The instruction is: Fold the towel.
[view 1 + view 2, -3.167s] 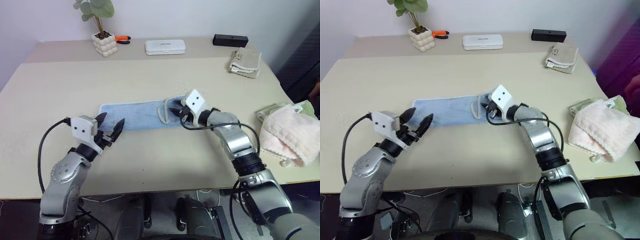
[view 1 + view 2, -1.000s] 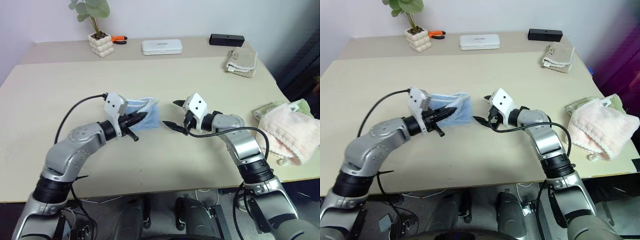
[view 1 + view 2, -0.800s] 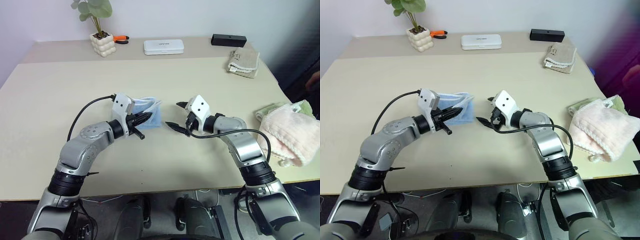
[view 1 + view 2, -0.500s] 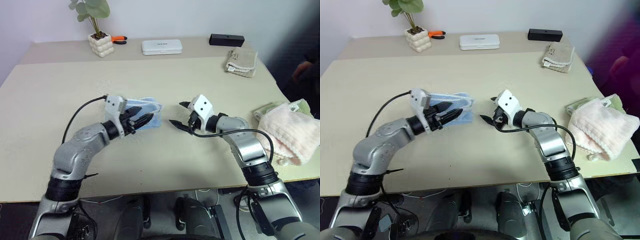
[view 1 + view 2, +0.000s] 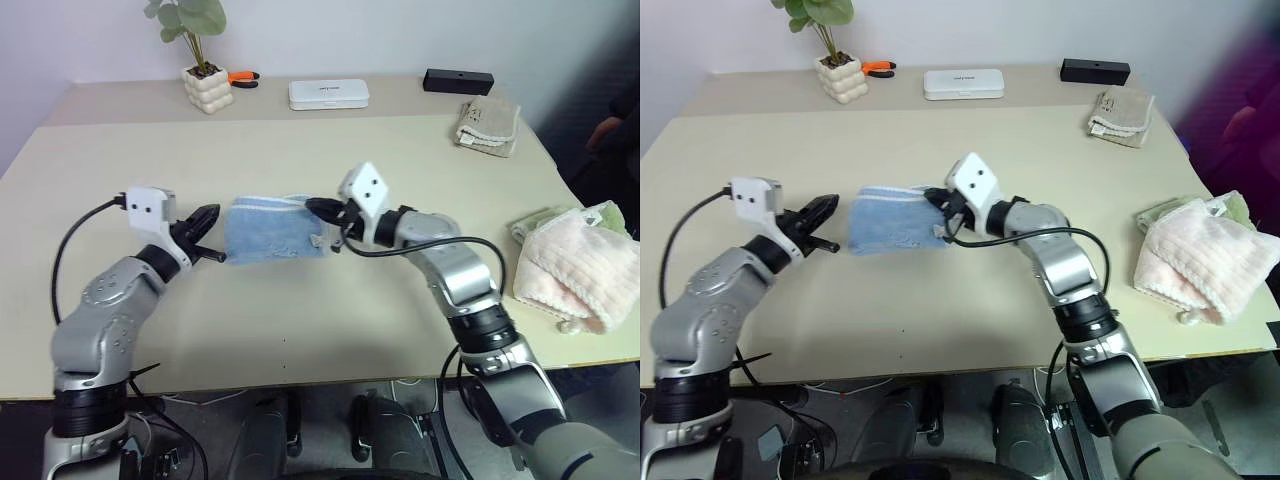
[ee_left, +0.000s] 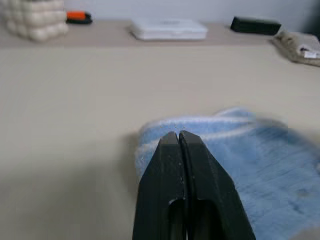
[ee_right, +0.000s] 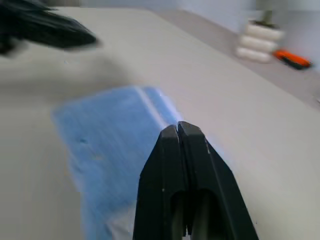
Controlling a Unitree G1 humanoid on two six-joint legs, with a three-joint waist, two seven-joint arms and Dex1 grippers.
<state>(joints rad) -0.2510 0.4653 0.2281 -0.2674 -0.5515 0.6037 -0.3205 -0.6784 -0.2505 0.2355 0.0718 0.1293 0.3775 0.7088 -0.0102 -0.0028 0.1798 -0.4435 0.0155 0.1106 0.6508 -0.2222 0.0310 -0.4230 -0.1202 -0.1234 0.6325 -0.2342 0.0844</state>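
The towel (image 5: 270,232), light blue with a pale edge trim, lies folded into a small rectangle at the middle of the table. My left gripper (image 5: 212,214) is shut and empty, pointing at the towel's left edge from just beside it. In the left wrist view the closed fingertips (image 6: 178,136) have the towel (image 6: 240,150) right beyond them. My right gripper (image 5: 314,208) is shut at the towel's upper right corner. The right wrist view has its fingers (image 7: 177,129) pressed together with nothing between them, over the towel's (image 7: 105,145) edge.
Along the back stand a potted plant (image 5: 208,88), orange pliers (image 5: 243,77), a white box (image 5: 329,94) and a black box (image 5: 458,80). A beige folded towel (image 5: 488,125) lies at the back right. A pink fluffy towel (image 5: 575,275) lies at the right edge.
My left gripper let go of the towel, drew back to the left and shut. My right gripper moved left to the towel's right corner and shut. The towel now lies flat, folded.
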